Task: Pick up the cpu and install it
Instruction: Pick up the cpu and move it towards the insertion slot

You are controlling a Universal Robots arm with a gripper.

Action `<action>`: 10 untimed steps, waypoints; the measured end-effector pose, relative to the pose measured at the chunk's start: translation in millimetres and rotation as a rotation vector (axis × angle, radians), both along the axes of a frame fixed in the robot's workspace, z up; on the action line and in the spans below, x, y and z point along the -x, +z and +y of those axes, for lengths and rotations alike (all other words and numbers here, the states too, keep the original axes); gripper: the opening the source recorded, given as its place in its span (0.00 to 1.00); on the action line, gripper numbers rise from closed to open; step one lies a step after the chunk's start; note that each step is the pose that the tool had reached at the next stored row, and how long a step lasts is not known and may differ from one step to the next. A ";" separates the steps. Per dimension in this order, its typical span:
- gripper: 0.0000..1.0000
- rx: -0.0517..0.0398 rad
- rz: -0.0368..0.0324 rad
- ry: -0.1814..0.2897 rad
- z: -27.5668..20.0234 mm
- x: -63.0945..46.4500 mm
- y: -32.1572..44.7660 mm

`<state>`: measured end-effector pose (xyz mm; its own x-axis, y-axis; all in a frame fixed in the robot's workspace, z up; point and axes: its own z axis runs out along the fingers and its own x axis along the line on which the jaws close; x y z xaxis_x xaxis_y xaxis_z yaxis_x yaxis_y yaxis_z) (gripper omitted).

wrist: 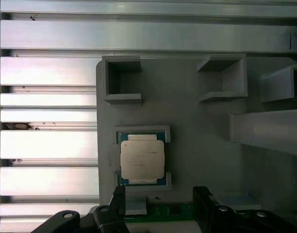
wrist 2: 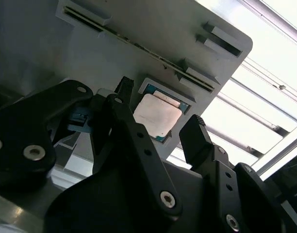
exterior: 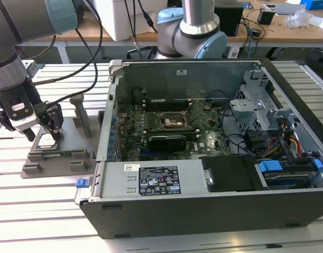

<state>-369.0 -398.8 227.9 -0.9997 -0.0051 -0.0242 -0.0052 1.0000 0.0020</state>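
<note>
One gripper (exterior: 43, 135) hangs over the one grey plastic tray (exterior: 72, 154), which sits on the slatted aluminium desk (exterior: 45, 211) at the exterior view's left, just beside the open computer case (exterior: 214, 211). Its two black fingers (wrist 2: 120, 109) are spread apart and released, grasping nothing.

The single cpu (exterior: 47, 140) lies flat in its square recess in the tray, silvery metal top upward, with a thin blue-green border showing around it in both wrist views. In the second wrist view the cpu (wrist 2: 157, 115) sits between the two fingers, which are clear of it. In the first wrist view the cpu (wrist: 142, 158) is near the two fingertips of the gripper (wrist: 160, 198) but not touching them. One narrow green circuit board (wrist: 163, 211) lies edgewise in the tray (wrist: 187, 107) just beside the cpu's recess. In that view three open-sided box shapes rise from the tray well apart from the cpu, and in the exterior view one upright post (exterior: 82, 113) stands on it.

Inside the case lies one green motherboard (exterior: 203, 142) with one black-framed square socket (exterior: 169, 122) near its middle, well apart from the cpu.
</note>
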 end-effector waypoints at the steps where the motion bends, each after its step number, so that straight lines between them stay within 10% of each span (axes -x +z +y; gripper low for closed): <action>1: 0.66 0.0000 0.0000 0.000 0.0 0.0 -1.1; 10: 0.66 0.0001 0.0000 0.000 0.0 0.0 -12.2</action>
<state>-368.9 -398.8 215.8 -0.9997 -0.0051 -0.0242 -0.0052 1.0000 0.0019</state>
